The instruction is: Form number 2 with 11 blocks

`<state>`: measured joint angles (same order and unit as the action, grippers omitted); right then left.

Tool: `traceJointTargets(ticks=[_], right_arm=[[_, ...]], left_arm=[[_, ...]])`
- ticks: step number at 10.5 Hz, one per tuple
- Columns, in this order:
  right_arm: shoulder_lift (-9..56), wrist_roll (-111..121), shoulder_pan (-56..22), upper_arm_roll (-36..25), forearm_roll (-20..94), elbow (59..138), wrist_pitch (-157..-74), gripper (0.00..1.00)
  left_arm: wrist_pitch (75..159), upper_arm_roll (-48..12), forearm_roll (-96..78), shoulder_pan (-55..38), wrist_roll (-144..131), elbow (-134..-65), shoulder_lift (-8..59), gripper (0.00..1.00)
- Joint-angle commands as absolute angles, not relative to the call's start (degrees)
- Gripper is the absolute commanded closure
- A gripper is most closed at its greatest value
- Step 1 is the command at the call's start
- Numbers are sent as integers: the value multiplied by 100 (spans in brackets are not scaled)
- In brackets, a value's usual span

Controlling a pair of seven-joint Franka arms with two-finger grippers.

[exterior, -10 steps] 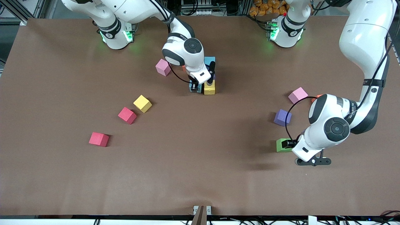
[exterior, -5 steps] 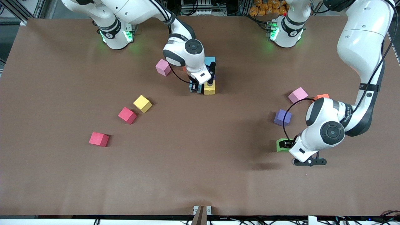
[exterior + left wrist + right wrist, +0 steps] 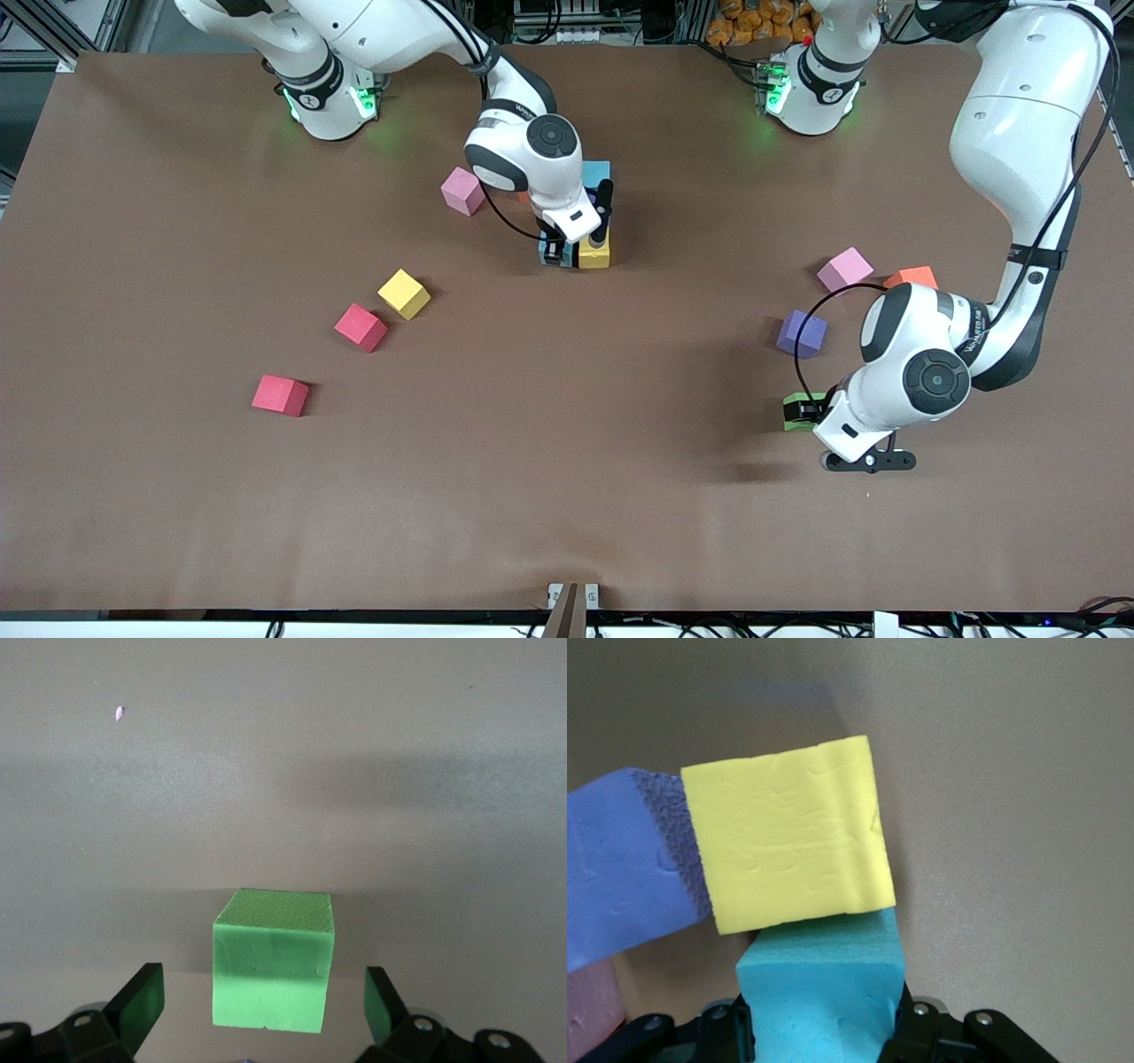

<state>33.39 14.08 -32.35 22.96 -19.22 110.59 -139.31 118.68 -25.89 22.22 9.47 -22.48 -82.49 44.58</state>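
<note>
Foam blocks (image 3: 405, 293) scattered — some clustered mid-table as number 2 (image 3: 594, 251).

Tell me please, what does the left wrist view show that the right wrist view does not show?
Only the left wrist view shows the green block on the table, between the open fingers of the left gripper, which do not touch it. Only the right wrist view shows the right gripper shut on a light blue block, set against a yellow block, with a purple block beside the yellow one. Both show the brown table below.
</note>
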Motion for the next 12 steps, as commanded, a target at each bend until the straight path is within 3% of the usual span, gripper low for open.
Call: traceJointTargets(ticks=[1,7,9,12], right_arm=[[3506,1266,-3401,2180,-2039,10802,-13913,58],[3507,1266,-3445,2162,-2039,10802,-13913,54],[3507,1266,-3445,2153,-2048,10802,-13913,42],[3507,1274,-3454,2101,-2057,10802,-13922,36]], left_arm=[[11900,-2566,2127,905,-2101,-8147,4561,0],[11900,-2566,2180,958,-2101,-8174,4588,0],[11900,-2558,2180,949,-2101,-8200,4614,0],[11900,-2558,2267,958,-2101,-8200,4676,0]])
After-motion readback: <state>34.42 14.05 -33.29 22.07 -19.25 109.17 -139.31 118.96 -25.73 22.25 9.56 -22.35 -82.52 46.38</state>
